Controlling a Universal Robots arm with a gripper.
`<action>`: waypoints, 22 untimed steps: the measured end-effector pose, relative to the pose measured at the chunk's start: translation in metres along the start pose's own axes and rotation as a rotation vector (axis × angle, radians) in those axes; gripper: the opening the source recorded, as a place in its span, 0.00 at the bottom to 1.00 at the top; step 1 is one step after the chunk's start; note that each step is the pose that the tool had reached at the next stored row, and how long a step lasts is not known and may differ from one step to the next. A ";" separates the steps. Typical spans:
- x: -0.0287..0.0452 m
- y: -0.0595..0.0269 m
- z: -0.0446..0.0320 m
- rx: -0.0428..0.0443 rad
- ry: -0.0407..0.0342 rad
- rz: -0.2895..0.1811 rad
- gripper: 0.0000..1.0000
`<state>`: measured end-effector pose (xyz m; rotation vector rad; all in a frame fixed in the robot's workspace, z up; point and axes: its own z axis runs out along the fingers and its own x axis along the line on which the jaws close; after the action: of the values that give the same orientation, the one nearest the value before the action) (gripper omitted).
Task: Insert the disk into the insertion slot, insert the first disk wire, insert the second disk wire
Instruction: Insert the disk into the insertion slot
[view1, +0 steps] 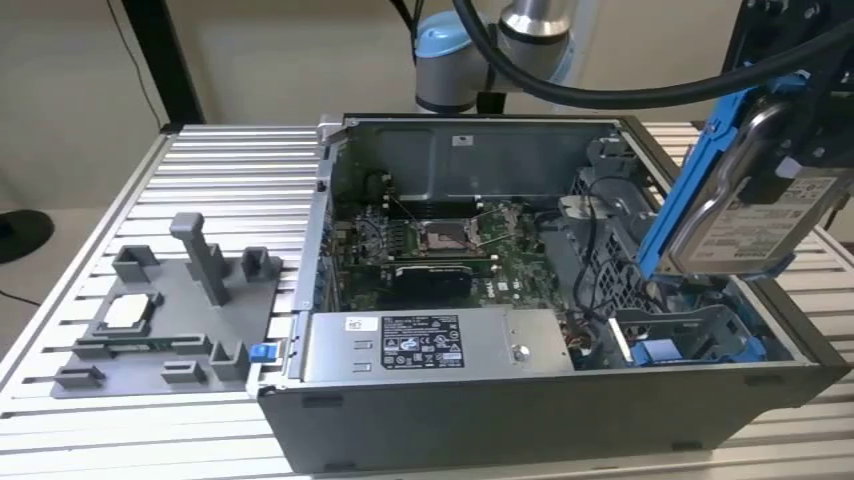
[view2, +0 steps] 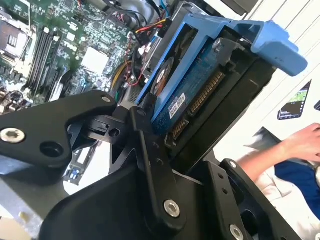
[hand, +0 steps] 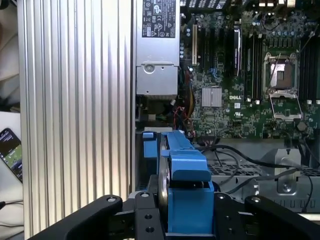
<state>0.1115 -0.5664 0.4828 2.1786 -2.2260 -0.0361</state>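
**Disk held on edge above the open case**

A counter (view1: 214, 170) of ribbed aluminium slats fills the scene, with a plain pale wall (view1: 267, 60) behind it. On the exterior view's left of the counter lies a grey fixture plate (view1: 160, 320) with upright blocks. Beside it stands a computer case (view1: 534, 420) with its side open. Inside, the grey power supply box (view1: 427, 345) sits along the near wall. The motherboard (view1: 441, 240) lies beyond it, with its square processor socket (view1: 438, 235) near the middle. The arm (view1: 461, 50) rises behind the case, and a thick black hose (view1: 601, 90) loops across from it.

In the first wrist view a phone (hand: 11, 152) lies off the edge of the slats. In the second wrist view a person's hand (view2: 300, 145) shows past the counter.

The pincer (view1: 794, 125) hangs at the exterior view's right, over the case's near corner. Its black fingers (hand: 145, 220) are drawn in narrow and clamp the disk (view1: 754, 225) from both flat sides. The disk is tilted on edge in its blue carrier frame (view1: 687, 180), with the white label facing outward. Its lower end hangs just above the insertion slot (view1: 694, 340), a grey metal bay with blue tabs in that corner. The disk is not yet seated in the bay.
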 end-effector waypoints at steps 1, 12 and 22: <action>0.0004 0.0000 0.0011 0.0000 0.0000 0.001 0.00; 0.0092 -0.0010 0.0102 -0.0003 -0.0053 0.021 0.00; 0.0130 -0.0027 0.0234 -0.0007 -0.0110 0.049 0.00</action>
<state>0.1131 -0.5794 0.4593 2.1277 -2.2837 -0.0480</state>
